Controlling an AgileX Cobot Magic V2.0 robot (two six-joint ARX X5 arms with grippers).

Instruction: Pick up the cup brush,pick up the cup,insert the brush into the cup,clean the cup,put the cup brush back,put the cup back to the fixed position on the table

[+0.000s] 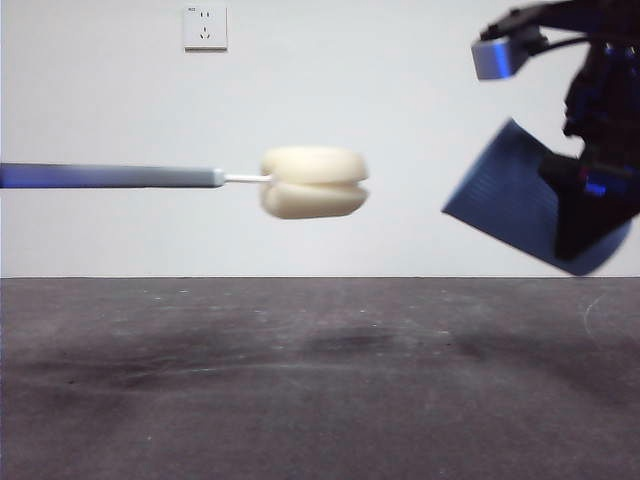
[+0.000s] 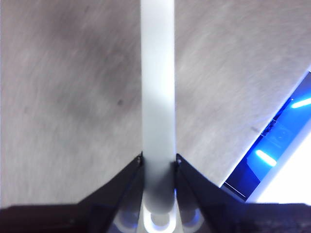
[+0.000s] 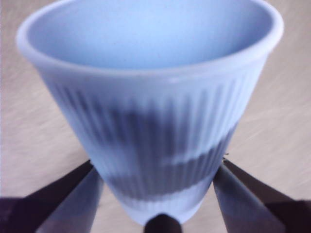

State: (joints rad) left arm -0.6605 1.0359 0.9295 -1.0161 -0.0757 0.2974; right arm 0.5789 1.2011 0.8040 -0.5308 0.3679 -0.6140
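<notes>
While cup brush (image 1: 312, 182) handle runs off-frame, cup (image 1: 510, 195) blurred

The cup brush (image 1: 200, 178) has a grey handle, white tip and cream-yellow sponge head. The cup (image 3: 155, 121) is blue with fine vertical ribs. The table (image 1: 300, 390) is dark grey-brown with pale scuffs.

A plain, pale grey-white painted wall (image 1: 120, 100) fills the background, evenly lit. High on it sits a square white plastic electrical socket plate (image 1: 205, 27). Below, the wide dark grey-brown counter (image 1: 300, 400) shows faint pale scuffs and soft, blurred shadows.
</notes>
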